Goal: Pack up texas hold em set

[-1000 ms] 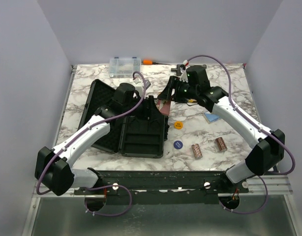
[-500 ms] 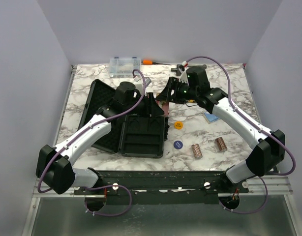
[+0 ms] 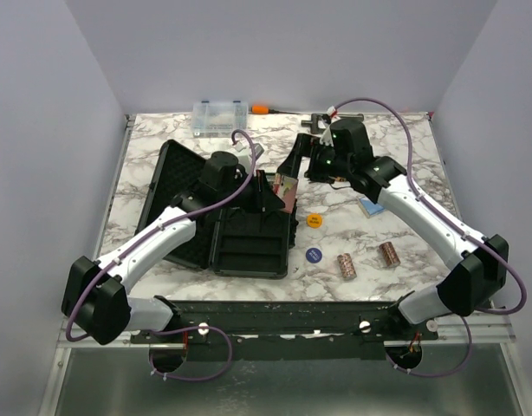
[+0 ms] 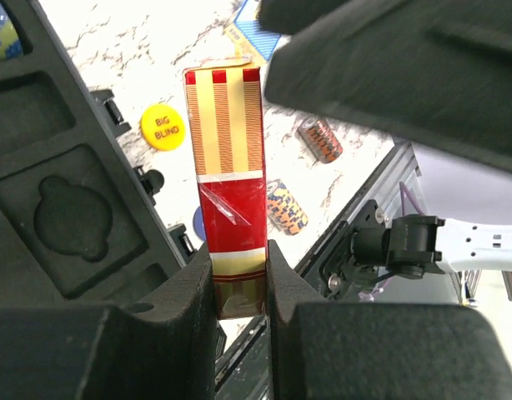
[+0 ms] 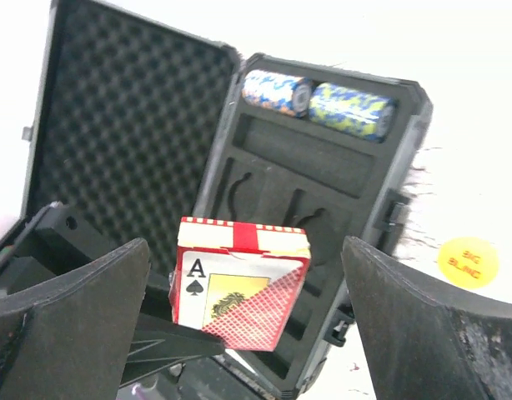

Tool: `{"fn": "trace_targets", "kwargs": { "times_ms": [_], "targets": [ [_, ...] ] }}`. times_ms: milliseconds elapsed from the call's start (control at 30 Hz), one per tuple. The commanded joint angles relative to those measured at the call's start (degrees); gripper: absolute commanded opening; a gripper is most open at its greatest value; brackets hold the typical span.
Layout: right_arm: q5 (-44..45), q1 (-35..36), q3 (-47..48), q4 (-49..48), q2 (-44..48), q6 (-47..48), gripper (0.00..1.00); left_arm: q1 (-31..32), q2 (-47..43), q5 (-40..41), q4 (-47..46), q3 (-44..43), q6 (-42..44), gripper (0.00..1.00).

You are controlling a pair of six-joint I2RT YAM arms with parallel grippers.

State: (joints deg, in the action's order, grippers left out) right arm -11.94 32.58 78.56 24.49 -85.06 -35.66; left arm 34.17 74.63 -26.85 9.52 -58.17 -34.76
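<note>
Texas hold em set case [image 3: 249,249] lies open on the marble table [image 3: 405,147], with the foam lid [image 3: 166,195] flat on its left and the slotted tray on its right. Two packed chip rolls [image 5: 277,90] sit end to end in the tray's far slot. The red deck [image 4: 231,183] is in the air over the case's far right corner, off the table, ace face toward the right wrist camera. The left gripper [image 4: 238,275] has it: its fingers [image 4: 193,292] pinch the deck across its thin sides near one end, and the rest of the deck sticks out past the tips. The right gripper [image 5: 243,247] is at the same deck with its fingers [image 5: 81,317] spread wide. There is a visible gap on each side, so no contact. The BIG BLIND disc [image 3: 314,221] lies on the table just right of the case, level with the tray's middle. The blue disc [image 3: 314,255] is also just right of the case, nearer the arm bases. One loose chip roll [image 3: 346,265] lies on its side farther right of the case, and a second loose roll [image 3: 388,254] lies beyond that. The blue deck [image 3: 373,206] lies flat, well right of the case. The clear organiser box [image 3: 220,117] sits behind the case at the far table edge, with an orange-handled tool [image 3: 261,109] just beside the box.
</note>
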Motion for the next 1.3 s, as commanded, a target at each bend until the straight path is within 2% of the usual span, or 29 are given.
{"fn": "trace_targets", "kwargs": {
  "times_ms": [0,100,367,1067,1267],
  "targets": [
    [15.1,0.2,0.6,5.7,3.4,1.3,1.0,0.3,-2.1,2.6,-1.5,3.1,-1.0,0.0],
    [18.0,0.3,-0.6,6.4,4.0,1.7,1.0,0.3,-2.1,4.6,-1.5,5.0,-1.1,0.0],
    [16.2,0.3,-4.0,5.6,4.3,1.3,1.0,0.3,-0.7,7.0,-1.9,7.8,-2.1,0.0],
    [15.8,0.3,-6.8,4.5,3.8,1.0,1.0,0.5,7.7,6.2,-5.5,10.5,-6.2,0.0],
    [15.4,0.3,-7.2,4.0,3.5,1.0,1.0,0.5,8.7,6.8,-5.5,10.8,-6.2,0.2]
  ]
}}
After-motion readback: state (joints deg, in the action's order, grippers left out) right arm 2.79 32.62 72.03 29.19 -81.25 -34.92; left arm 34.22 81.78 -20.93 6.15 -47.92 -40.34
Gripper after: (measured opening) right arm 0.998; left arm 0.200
